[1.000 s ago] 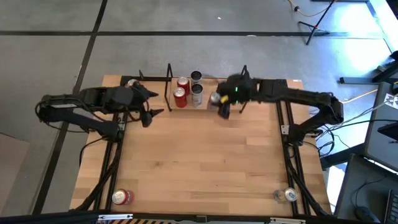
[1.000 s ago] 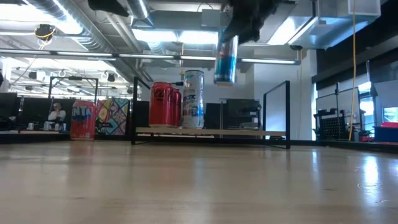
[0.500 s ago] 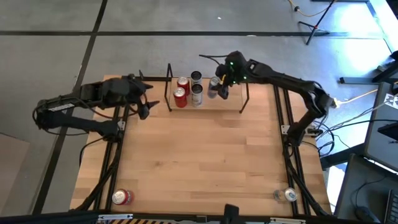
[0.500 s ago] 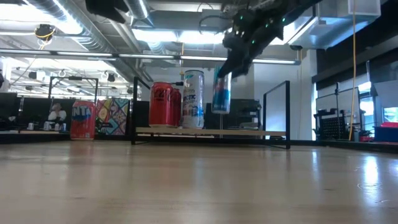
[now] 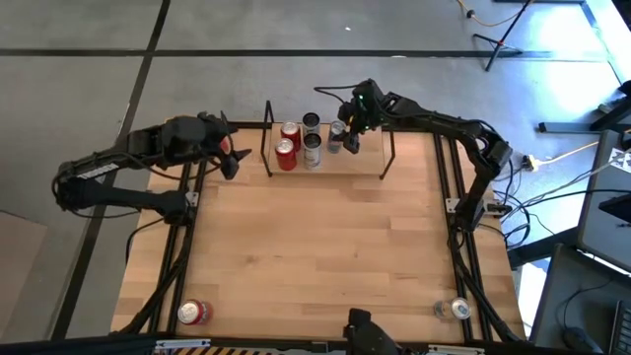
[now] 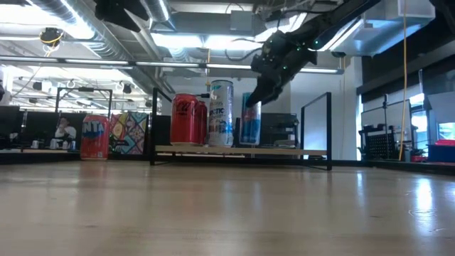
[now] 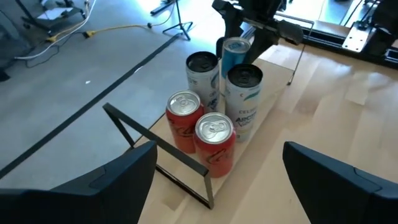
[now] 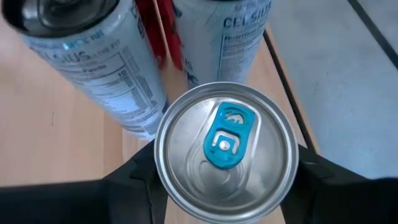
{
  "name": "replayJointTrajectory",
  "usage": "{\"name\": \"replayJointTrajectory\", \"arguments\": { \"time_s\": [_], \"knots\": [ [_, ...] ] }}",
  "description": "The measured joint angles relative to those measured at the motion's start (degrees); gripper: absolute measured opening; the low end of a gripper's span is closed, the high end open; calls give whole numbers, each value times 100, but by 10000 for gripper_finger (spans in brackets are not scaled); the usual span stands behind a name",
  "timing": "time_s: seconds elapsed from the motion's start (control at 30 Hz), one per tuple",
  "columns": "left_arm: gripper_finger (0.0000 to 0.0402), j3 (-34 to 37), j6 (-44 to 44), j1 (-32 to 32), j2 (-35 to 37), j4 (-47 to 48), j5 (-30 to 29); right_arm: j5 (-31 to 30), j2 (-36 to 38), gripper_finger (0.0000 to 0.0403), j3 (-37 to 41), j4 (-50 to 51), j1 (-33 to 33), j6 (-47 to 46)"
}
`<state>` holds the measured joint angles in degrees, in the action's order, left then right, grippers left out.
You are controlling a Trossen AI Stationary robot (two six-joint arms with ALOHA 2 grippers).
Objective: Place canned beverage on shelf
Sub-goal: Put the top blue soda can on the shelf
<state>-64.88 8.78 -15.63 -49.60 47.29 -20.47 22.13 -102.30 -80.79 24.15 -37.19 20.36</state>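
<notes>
Wood table (image 5: 325, 256), grey floor. Right end effector (image 5: 347, 126) clamps blue can (image 6: 250, 122) on shelf (image 6: 284, 150); 9 o'clock: Celsius cans (image 7: 244, 99). Left end effector (image 5: 234, 158) open, empty.

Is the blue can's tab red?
No, the right wrist view shows the blue can from above, with a blue tab on its silver top.

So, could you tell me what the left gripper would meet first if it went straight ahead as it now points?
Probably the near wire frame of the shelf, then the two red cans just behind it; depth is unclear.
</notes>
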Motion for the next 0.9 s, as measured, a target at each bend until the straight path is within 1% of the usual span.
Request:
{"name": "replayJointTrajectory", "arguments": {
  "time_s": [0.17, 0.27, 0.4, 0.5, 0.67, 0.8, 0.9],
  "knots": [
    [345, 2, 7, -102, -84, 20, -20, 2, -36, 216, -2, -21, 1, -39],
    [345, 2, 6, -115, -126, 0, -26, -1, -78, 232, 0, -62, 7, -40],
    [345, 2, -12, -112, -140, 0, -24, -130, -87, 263, 0, -68, 13, -56],
    [345, 2, -18, -112, -140, 2, 104, -138, -87, 290, -7, -89, 11, -190],
    [345, 2, -36, -112, -140, 2, 142, -182, -75, 329, -9, -78, 11, -210],
    [345, 2, -36, -112, -140, -19, 144, -219, 204, 350, -9, -48, 9, -190],
    [345, 2, -36, -112, -140, -24, 144, -224, 550, 355, -9, -47, 4, -183]
  ]
}}
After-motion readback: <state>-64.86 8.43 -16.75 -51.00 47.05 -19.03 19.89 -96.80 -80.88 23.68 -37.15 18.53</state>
